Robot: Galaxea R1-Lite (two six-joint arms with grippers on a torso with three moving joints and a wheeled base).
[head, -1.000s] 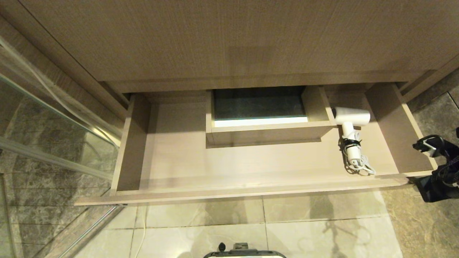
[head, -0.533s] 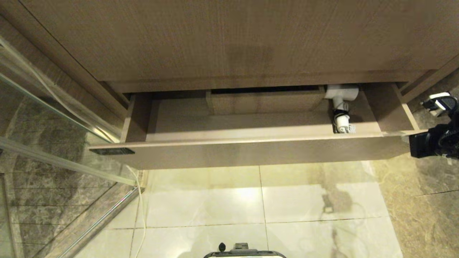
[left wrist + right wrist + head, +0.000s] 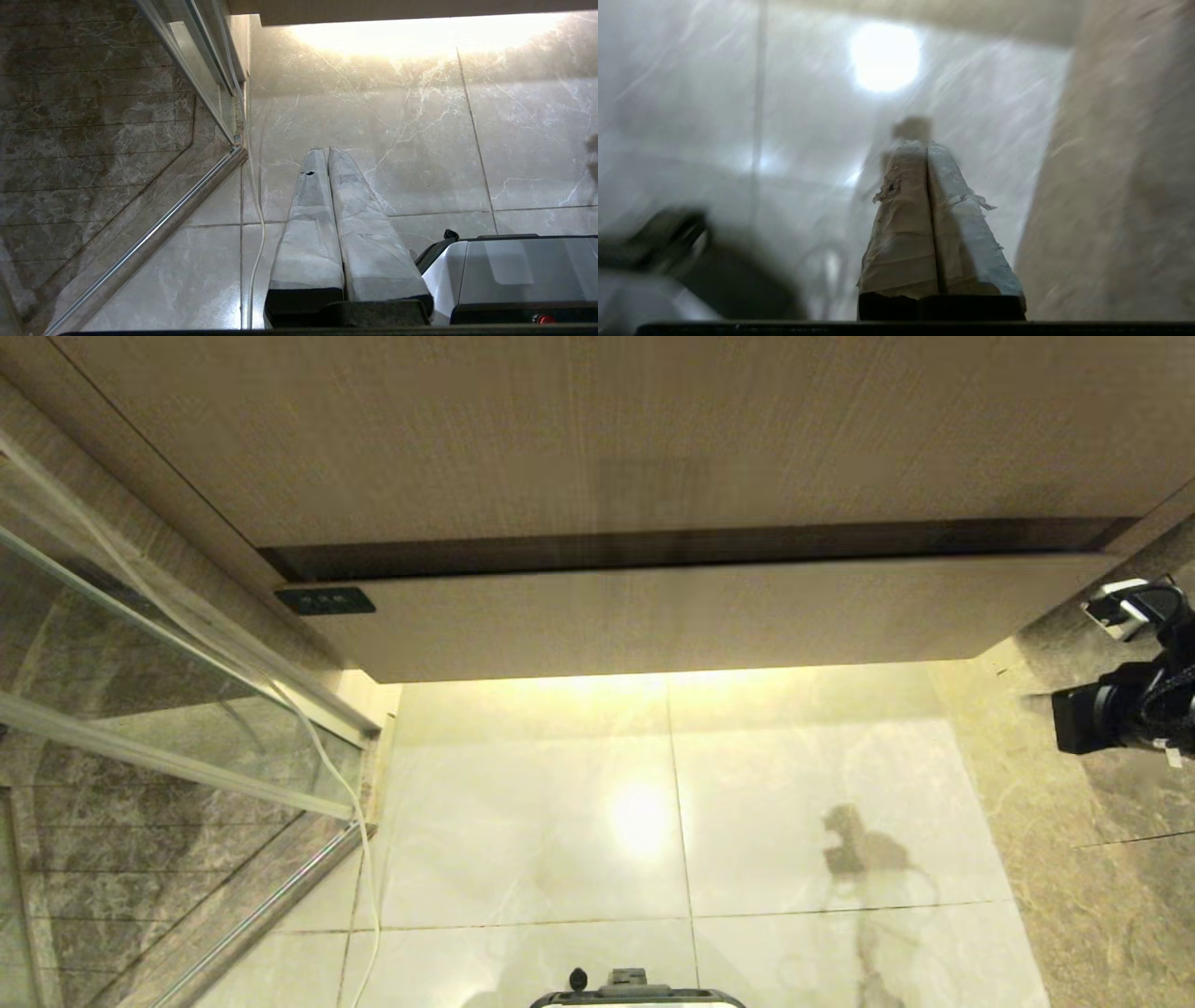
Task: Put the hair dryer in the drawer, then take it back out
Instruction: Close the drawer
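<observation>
You're looking at a flat light-wood vanity panel filling the top of the head view, with a dark gap under it. Below that the drawer is sitting nearly shut, a long wood-grain front with a small dark label at its left end. The hair dryer is inside the drawer. Glossy pale marble floor tiles are reflecting a bright light, darker veined stone to the right. A glass shower panel with a metal rail is running along the left, a thin white cord trailing beside it. The right gripper is hanging by the drawer's right end, cut off at the head view's edge, its tape-wrapped fingers pressed together, blurred. The left gripper is pointing at the floor, jaws together, empty.
</observation>
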